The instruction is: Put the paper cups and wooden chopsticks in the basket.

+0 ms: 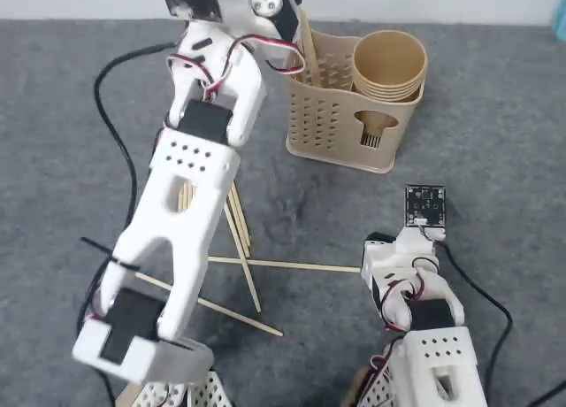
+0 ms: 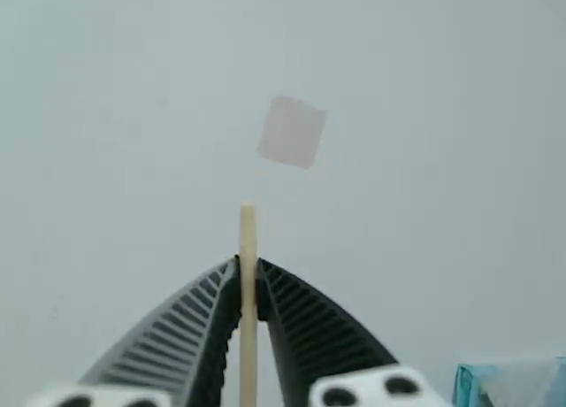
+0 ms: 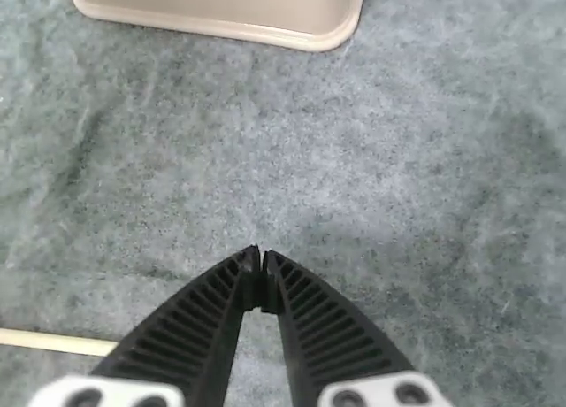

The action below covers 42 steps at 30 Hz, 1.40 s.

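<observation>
In the high view my left arm stretches to the tan perforated basket. Its gripper is shut on a wooden chopstick, and that chopstick stands slanted in the basket's left part. A stack of paper cups sits in the basket's right part. Several more chopsticks lie crossed on the grey carpet under the left arm, one of them stretching toward the right arm. My right gripper is shut with nothing in it, low over the carpet, short of the basket's base.
Grey carpet covers the table. One chopstick end lies beside the right gripper. Black cables trail along the left side and the lower right. A pale wall stands behind the basket.
</observation>
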### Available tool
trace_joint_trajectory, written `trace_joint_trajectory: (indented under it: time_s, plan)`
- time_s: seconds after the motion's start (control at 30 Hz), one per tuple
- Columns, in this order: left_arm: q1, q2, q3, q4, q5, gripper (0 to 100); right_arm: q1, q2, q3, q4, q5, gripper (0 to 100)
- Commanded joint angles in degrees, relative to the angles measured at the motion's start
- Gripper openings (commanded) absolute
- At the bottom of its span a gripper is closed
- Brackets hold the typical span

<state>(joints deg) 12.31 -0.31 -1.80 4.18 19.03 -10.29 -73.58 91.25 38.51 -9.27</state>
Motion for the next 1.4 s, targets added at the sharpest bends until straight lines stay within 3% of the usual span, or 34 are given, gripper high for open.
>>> trace_joint_trajectory:
  time_s: [0.0, 0.37, 0.53, 0.6, 0.73, 0.97, 1.17, 1.37]
  plan:
    - [-1.8, 0.9, -2.2, -1.9, 1.6, 1, 0.5, -1.2, -0.7, -1.4, 1.1, 0.9]
    - [1.7, -7.7, 19.7, -2.5, 1.2, 1, 0.7, -1.2, -0.7, -1.4, 1.1, 0.9]
    - [2.1, -9.8, 30.5, -14.7, 1.1, 1, 0.6, -1.2, -0.8, -1.4, 1.1, 0.9]
    - [2.1, -9.8, 31.9, -15.2, 1.1, 1, 0.6, -1.2, -0.8, -1.4, 1.2, 0.9]
    - [2.3, -9.8, 32.0, -11.3, 1.1, 3, 0.7, -1.2, -0.8, -1.4, 1.2, 0.9]
    - [2.5, -10.4, 31.7, -4.9, 1.2, 23, 0.7, -1.1, -0.8, -1.3, 1.2, 0.9]
    - [-0.9, -17.6, 30.5, -0.1, 1.2, 15, 0.7, -1.1, -0.8, -1.3, 1.2, 0.9]
    - [-6.7, -33.5, 30.4, 19.0, 1.2, 7, 0.7, -1.1, -0.7, -1.3, 1.2, 0.9]
